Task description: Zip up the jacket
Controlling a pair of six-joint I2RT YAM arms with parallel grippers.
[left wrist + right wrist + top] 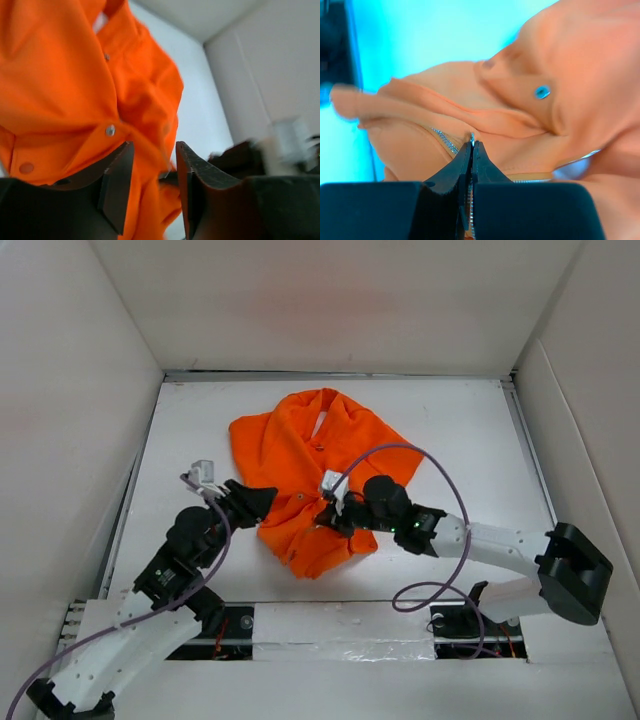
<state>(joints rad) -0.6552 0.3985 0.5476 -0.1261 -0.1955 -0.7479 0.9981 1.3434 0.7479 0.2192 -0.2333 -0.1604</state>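
The bright orange soft fabric jacket [300, 455] lies crumpled on the white bench [450, 420]. The left gripper [262, 502] sits at the jacket's near-left hem, its black fingers [117, 180] released and standing apart, with orange cloth just beyond them. The right gripper [328, 515] rests on the jacket's near front edge, its fingers [455, 170] clenched on a small silvery zipper pull [471, 137] beside the zipper teeth [446, 141].

You're in a lab robot cell: bare white panel walls [70, 390] box a white table [470, 430], left arm [120, 640] and right arm [500, 545] bolted at its near edge, purple cable [400, 446] looping loose.
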